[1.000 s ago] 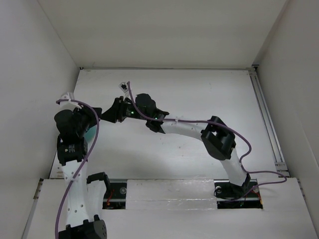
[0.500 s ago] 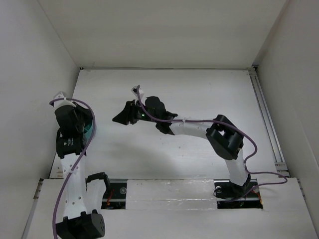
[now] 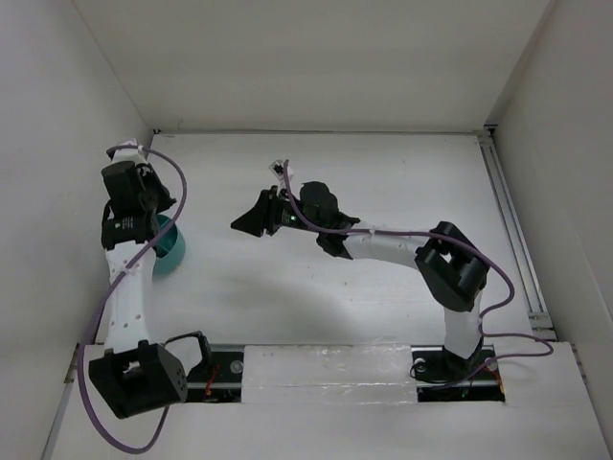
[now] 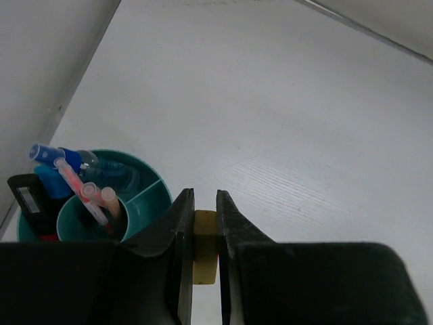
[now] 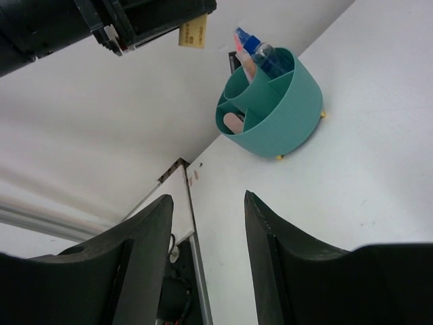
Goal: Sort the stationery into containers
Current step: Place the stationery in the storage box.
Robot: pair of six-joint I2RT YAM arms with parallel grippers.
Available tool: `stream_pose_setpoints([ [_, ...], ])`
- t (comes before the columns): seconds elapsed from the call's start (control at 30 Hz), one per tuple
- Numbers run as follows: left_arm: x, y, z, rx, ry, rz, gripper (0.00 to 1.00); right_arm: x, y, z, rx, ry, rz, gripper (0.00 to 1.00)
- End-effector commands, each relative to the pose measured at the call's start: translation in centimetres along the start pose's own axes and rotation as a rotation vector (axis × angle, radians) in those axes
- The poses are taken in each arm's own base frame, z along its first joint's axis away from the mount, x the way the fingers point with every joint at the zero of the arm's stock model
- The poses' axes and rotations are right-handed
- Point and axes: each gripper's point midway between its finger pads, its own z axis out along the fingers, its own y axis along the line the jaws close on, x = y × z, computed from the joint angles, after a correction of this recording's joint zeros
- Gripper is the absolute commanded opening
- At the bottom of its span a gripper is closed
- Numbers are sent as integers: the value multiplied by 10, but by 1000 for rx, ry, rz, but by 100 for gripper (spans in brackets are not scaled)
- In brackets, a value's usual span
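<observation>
Moved over the last second: left arm back along the left wall and off the teal organizer (image 3: 169,251); right arm drawn rightward, away from it. Noted organizer as round, smooth teal plastic with curved inner dividers and small feet, upright on the white tabletop (image 3: 383,172) near the left wall. Logged inside: clear blue-capped bottle (image 4: 59,154) in a far compartment, black marker (image 4: 30,203) at the outer left, thin pink pen (image 4: 80,187) slanting down into the round inner cup beside a pale stick of unclear kind; all poking above the rim. Found tan eraser (image 4: 205,247), a small flat matte block, pinched between the pressed-together fingers of the left hand (image 4: 205,203), held up off the tabletop, just beside the organizer's rim and apart from it. Found right hand (image 5: 206,257) spread, nothing between its fingers, well apart from the organizer and facing it.
</observation>
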Motion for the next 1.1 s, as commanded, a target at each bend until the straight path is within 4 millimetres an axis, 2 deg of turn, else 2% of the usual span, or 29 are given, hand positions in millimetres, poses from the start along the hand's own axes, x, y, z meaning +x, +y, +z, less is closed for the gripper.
stream_pose_setpoints([
  [0.0,-21,-7,2,50,-33,121,0,-34,17,-13,-84,-69,-69,52],
  [0.13,-7,-5,12,59,5,154,0,-44,17,-18,-94,-80,-61,52],
  [0.17,4,-1,16,55,27,166,0,-39,16,-19,-98,-65,-58,52],
  [0.27,15,4,23,39,33,165,0,-42,16,-21,-111,-64,-55,52],
  [0.3,28,7,28,34,67,163,0,-42,16,-21,-111,-64,-55,52],
  [0.33,28,7,28,34,68,163,0,-41,17,-22,-117,-57,-56,52],
  [0.4,44,18,33,-6,100,162,0,-43,22,-22,-140,-67,-59,52],
  [0.53,57,28,41,-47,123,163,0,-42,24,-22,-159,-66,-49,52],
  [0.6,54,27,42,-45,112,163,0,-43,27,-22,-171,-66,-55,52],
  [0.83,63,49,43,-156,115,180,0,-50,26,-27,-191,-83,-46,52],
  [0.87,64,55,44,-192,119,172,0,-46,23,-27,-185,-76,-41,52],
  [0.93,63,57,43,-204,117,173,0,-53,26,-31,-195,-86,-52,52],
  [1.07,61,65,42,-238,111,158,0,-51,25,-32,-195,-86,-43,52],
])
